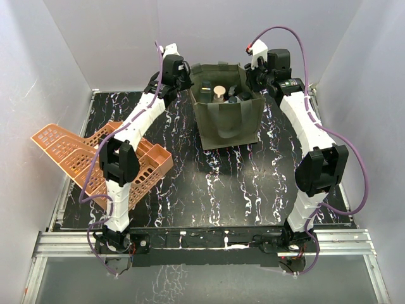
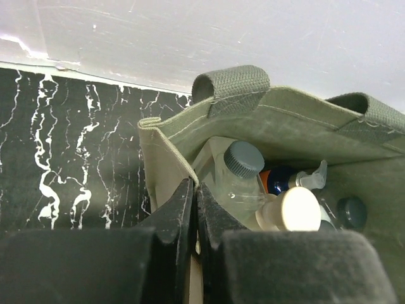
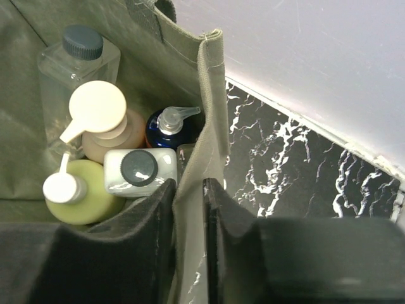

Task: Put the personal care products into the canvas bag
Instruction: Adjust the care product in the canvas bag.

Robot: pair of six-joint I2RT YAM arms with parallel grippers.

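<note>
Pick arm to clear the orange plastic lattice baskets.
Left, probably. The orange plastic lattice baskets lie beside that arm; the right gripper sits at the right side of the olive-green canvas bag. The left gripper pinches the bag's rim: release first.

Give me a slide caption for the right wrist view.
Right gripper stands open around the canvas bag wall, with bottles standing packed inside.

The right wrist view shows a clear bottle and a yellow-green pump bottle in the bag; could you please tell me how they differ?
The clear bottle has a see-through, squarish body; the yellow-green pump bottle is opaque and rounded. The clear bottle wears a dark ribbed screw cap, the yellow-green pump bottle a white pump head. Both sit inside the canvas bag.
</note>
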